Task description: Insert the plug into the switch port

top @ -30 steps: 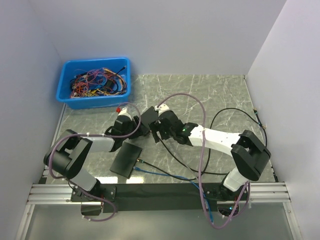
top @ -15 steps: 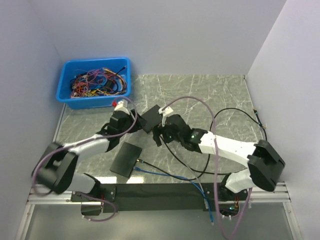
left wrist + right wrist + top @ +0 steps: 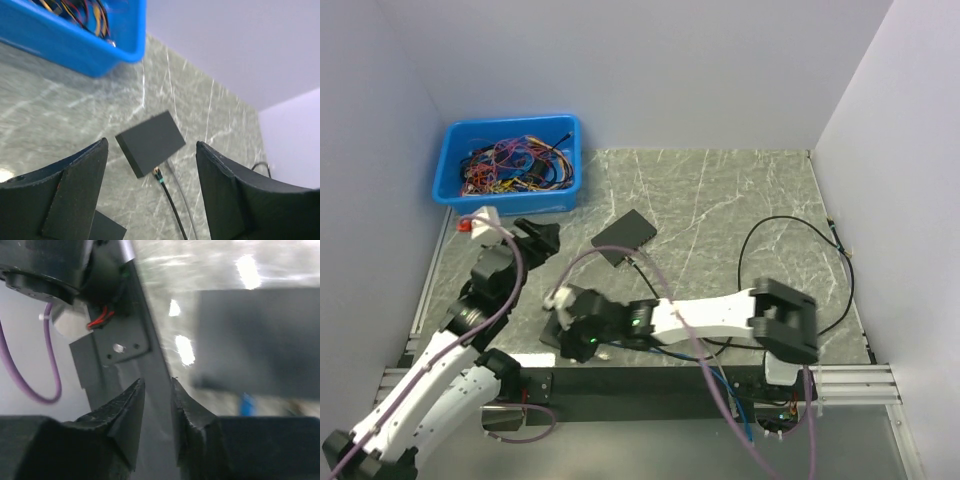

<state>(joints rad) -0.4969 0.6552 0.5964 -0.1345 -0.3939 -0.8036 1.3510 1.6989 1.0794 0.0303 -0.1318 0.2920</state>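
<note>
The switch [image 3: 625, 237] is a flat black box lying on the marble table, also in the left wrist view [image 3: 150, 141]. The plug [image 3: 158, 174], gold-tipped with a teal band on a black cable [image 3: 172, 207], sits against the switch's near side [image 3: 632, 259]; I cannot tell how deep it goes. My left gripper [image 3: 538, 240] [image 3: 151, 144] is open and empty, to the left of the switch and apart from it. My right gripper [image 3: 570, 330] [image 3: 158, 381] is low at the near left, its jaws a narrow gap apart with nothing between them.
A blue bin [image 3: 510, 165] of coloured wires stands at the back left. A second black box [image 3: 260, 350] [image 3: 107, 227] lies under the right wrist, with a blue cable end [image 3: 247, 402] beside it. The black cable loops at the right [image 3: 800, 230]. The base rail [image 3: 650, 380] runs along the near edge.
Both grippers have left the switch. The left arm drew back to the left and opened wider. The right arm swung to the near left and its jaws narrowed.
</note>
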